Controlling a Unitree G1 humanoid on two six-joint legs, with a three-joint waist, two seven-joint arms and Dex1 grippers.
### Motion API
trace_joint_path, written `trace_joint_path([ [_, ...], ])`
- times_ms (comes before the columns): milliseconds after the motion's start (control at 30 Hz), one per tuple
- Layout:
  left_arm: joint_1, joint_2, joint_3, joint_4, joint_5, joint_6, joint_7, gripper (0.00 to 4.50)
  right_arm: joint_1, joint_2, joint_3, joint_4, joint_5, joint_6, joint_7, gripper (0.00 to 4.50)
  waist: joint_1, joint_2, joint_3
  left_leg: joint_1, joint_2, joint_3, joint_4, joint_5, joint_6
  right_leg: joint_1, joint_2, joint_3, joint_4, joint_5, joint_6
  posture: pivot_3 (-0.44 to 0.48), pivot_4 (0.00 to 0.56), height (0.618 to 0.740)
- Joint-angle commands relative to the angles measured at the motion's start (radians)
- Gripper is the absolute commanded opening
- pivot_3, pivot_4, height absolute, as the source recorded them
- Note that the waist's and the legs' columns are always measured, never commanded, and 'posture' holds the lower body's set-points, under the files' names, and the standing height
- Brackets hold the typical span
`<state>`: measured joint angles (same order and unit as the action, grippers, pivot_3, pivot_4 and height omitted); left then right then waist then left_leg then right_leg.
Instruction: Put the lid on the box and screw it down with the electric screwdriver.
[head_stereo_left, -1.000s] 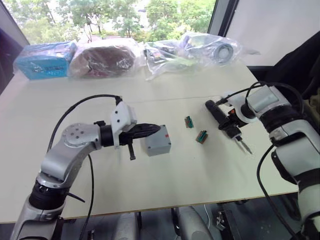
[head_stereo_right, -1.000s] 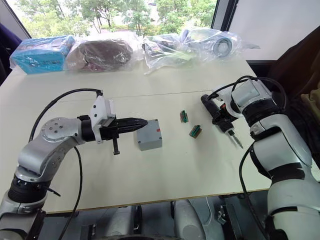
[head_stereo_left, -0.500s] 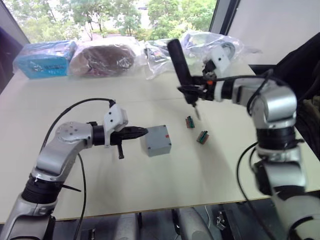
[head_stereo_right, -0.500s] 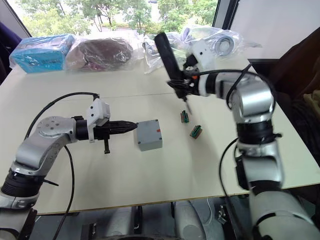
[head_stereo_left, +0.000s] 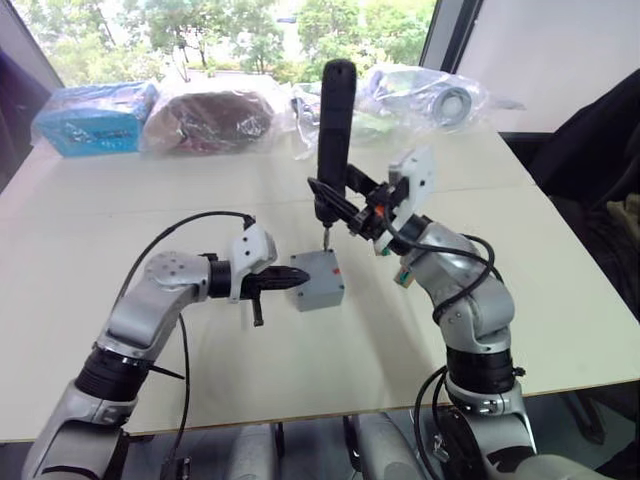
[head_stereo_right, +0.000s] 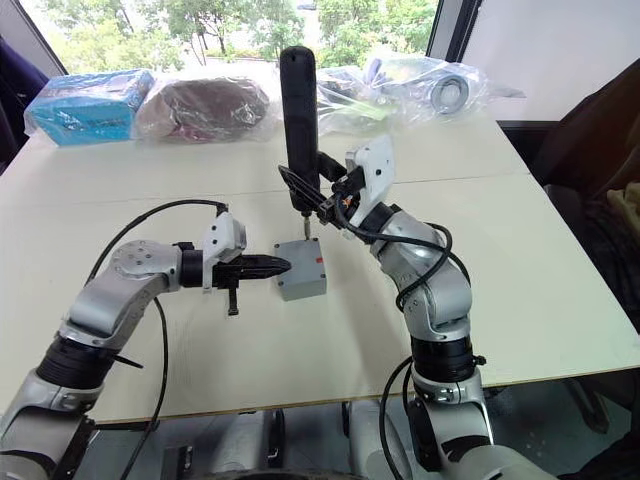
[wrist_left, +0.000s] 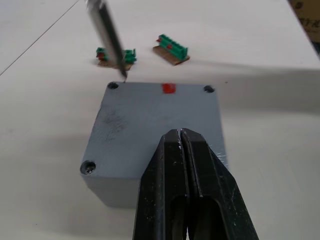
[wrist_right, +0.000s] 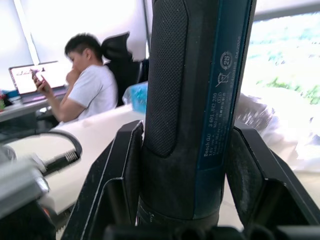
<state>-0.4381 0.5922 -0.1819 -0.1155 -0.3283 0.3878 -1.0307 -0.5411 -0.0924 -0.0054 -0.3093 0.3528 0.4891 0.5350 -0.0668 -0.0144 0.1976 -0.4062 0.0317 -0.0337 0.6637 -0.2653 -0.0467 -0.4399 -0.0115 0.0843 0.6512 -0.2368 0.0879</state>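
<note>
Fingers (wrist_right: 125, 175) of right gripper (head_stereo_left: 362, 210) clamping upright electric screwdriver (head_stereo_left: 333, 120), bit just above lid (wrist_left: 150, 120) corner (left gripper (wrist_left: 182, 150) pinched shut against it)

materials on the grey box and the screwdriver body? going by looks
The box: looks like moulded grey plastic, matte, with faint scuffs on its top face and recessed screw holes at the corners; painted metal can't be ruled out. The electric screwdriver: black body with a fine dotted texture, probably a rubbery grip, beside a smoother blue printed panel, likely hard plastic. Its thin bit looks like metal, dark and slightly shiny.
</note>
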Motion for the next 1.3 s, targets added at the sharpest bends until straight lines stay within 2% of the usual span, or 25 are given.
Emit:
trace_joint_path([
  [33,-0.006,-0.021,-0.024,0.059,0.059,-0.062,0.019,0.00,0.024,0.019,0.023,-0.018,-0.015,-0.102,-0.023,1.84,0.000,0.000,0.000,0.001,0.000,0.000,0.000,0.000,0.000,0.001,0.000,0.000,0.000,0.000,0.000,0.000,0.150,0.740],
  [533,-0.011,-0.037,-0.031,0.063,0.080,-0.077,0.005,0.00,0.071,0.013,0.045,0.084,-0.063,-0.235,-0.082,1.84,-0.001,0.000,0.000,0.001,0.000,0.000,0.000,0.000,0.000,0.001,0.000,0.000,0.000,0.000,0.000,0.000,0.150,0.740],
  [900,-0.008,-0.039,-0.031,0.048,0.077,-0.059,0.003,0.00,0.130,-0.022,0.110,0.122,-0.104,-0.311,-0.052,1.84,-0.001,0.000,0.000,0.008,0.000,0.000,0.000,0.000,0.000,0.008,0.000,0.000,-0.001,0.000,0.000,0.000,0.150,0.740],
  [1033,-0.005,-0.042,-0.032,0.051,0.078,-0.058,0.004,0.00,0.175,-0.046,0.172,0.134,-0.135,-0.260,-0.038,1.84,-0.002,-0.001,-0.001,0.015,0.000,0.000,-0.002,0.000,0.000,0.015,0.000,0.001,-0.002,-0.003,-0.002,0.000,0.150,0.740],
  [1300,-0.004,-0.049,-0.042,0.077,0.097,-0.071,0.019,0.00,0.188,-0.059,0.225,0.186,-0.209,-0.095,-0.114,1.84,-0.004,-0.003,-0.020,0.020,0.000,0.000,-0.002,0.000,0.000,0.019,0.000,0.001,-0.002,-0.004,-0.003,0.000,0.150,0.740],
])
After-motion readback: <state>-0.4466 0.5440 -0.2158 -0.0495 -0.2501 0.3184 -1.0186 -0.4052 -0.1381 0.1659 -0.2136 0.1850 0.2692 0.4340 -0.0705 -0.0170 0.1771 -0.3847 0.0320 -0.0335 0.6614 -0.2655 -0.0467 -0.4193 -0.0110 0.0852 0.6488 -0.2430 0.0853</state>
